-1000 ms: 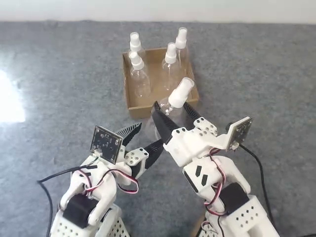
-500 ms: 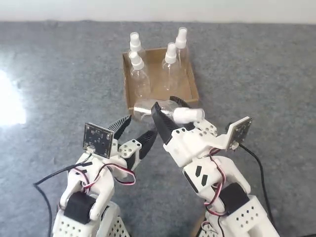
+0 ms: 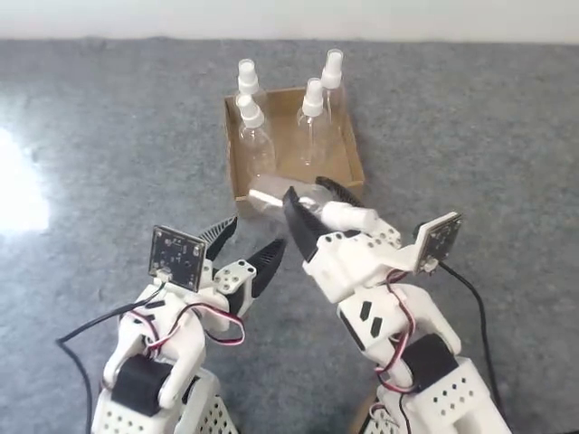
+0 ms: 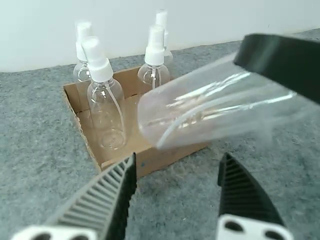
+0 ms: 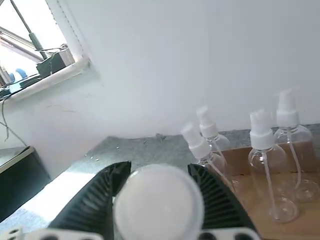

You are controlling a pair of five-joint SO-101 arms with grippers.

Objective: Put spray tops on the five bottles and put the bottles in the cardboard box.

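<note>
A clear bottle with a white spray top lies sideways in the air over the front wall of the cardboard box. My right gripper is shut on it near the neck. In the right wrist view the white top sits between the black fingers. Several capped bottles stand upright in the box. My left gripper is open, just short of the box and below the held bottle, touching nothing; its black fingers spread part way.
Grey carpet-like tabletop surrounds the box on all sides. A white wall runs behind the box. The front part of the box floor between the standing bottles is bare.
The right gripper turned the bottle from upright to lying sideways. The left gripper moved to the left, away from the bottle.
</note>
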